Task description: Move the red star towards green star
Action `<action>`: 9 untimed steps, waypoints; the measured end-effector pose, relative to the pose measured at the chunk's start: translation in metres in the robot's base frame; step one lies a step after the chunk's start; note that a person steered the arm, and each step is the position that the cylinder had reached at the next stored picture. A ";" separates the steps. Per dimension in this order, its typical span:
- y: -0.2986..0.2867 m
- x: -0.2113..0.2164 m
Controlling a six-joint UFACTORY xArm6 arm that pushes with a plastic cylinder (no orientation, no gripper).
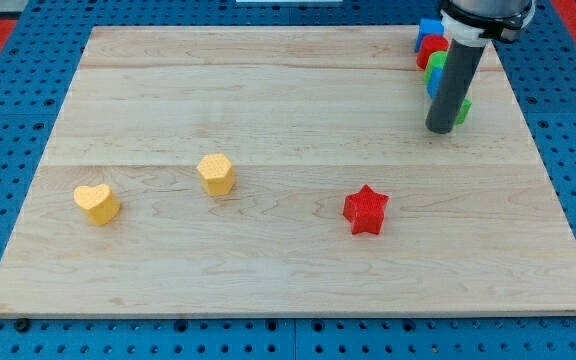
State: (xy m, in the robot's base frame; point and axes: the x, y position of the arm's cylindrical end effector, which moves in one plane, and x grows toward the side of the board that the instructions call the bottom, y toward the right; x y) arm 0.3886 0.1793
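Note:
The red star [365, 210] lies on the wooden board at the lower middle-right. A green block [462, 110], partly hidden behind the rod so its shape cannot be made out, sits near the upper right. My tip [439, 130] rests on the board just left of that green block, well above and to the right of the red star.
A cluster at the upper right holds a blue block [429, 28], a red block [430, 46], another green block [436, 66] and a blue one [433, 86], partly hidden by the rod. A yellow heart [97, 203] and a yellow hexagon [216, 173] lie at the left.

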 end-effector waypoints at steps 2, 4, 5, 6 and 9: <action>0.000 0.000; 0.000 0.065; -0.005 0.111; -0.032 0.159; -0.142 0.125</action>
State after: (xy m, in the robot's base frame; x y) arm 0.5132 0.0374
